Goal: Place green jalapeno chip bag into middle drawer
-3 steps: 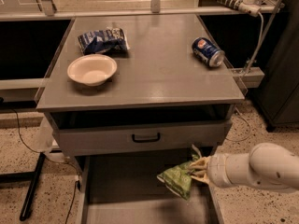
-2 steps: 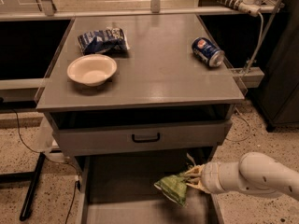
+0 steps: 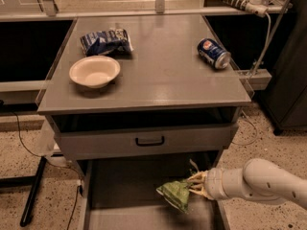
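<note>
Gripper: the gripper (image 3: 192, 186) is hanging low on the right side, over the opened middle drawer (image 3: 125, 188), at the end of a white arm (image 3: 261, 182) that is coming in from the right edge.
Hand state: the pale fingers (image 3: 195, 178) are pinching the right edge of the green jalapeno chip bag (image 3: 174, 194).
Task thing: the bag is hanging crumpled from the fingers, over the right half of the drawer floor and below the drawer front (image 3: 148, 140); I cannot tell if its lower corner is touching the floor.
Middle drawer: it is standing pulled out under the cabinet, showing a plain grey floor and a low left wall.
Drawer above: the grey front with 1 black handle (image 3: 149, 141) is staying closed.
Cabinet top (image 3: 165, 83): it is carrying 3 things.
White bowl (image 3: 94, 71): it is sitting upright near the left front part.
Blue-and-white chip bag (image 3: 105, 40): it is lying just behind the bowl.
Blue can (image 3: 214, 53): it is lying on its side near the right edge, well apart from the bowl.
Ground: a speckled floor (image 3: 273, 145) is showing around the cabinet.
</note>
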`<action>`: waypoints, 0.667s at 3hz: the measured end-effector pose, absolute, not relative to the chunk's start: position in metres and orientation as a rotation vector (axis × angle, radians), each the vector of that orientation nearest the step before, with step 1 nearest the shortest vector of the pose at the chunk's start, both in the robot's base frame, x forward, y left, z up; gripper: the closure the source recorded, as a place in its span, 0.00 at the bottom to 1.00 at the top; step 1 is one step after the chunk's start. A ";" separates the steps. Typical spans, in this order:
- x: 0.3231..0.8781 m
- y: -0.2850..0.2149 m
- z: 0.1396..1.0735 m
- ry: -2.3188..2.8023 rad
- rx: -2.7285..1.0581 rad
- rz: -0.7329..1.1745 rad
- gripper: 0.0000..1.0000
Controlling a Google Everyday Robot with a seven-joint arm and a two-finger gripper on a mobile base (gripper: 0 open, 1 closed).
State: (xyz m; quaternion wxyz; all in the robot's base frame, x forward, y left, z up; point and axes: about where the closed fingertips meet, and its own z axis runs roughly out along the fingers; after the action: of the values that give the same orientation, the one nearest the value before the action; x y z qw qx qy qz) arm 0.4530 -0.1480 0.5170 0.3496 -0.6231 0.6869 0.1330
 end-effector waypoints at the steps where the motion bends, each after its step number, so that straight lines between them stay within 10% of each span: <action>1: 0.468 -0.139 0.486 1.785 -1.581 0.405 1.00; 2: 0.483 -0.131 0.455 1.792 -1.525 0.472 1.00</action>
State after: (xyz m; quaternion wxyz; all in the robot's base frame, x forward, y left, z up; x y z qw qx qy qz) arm 0.4832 -0.1305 0.4546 0.3626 -0.5921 0.6959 0.1833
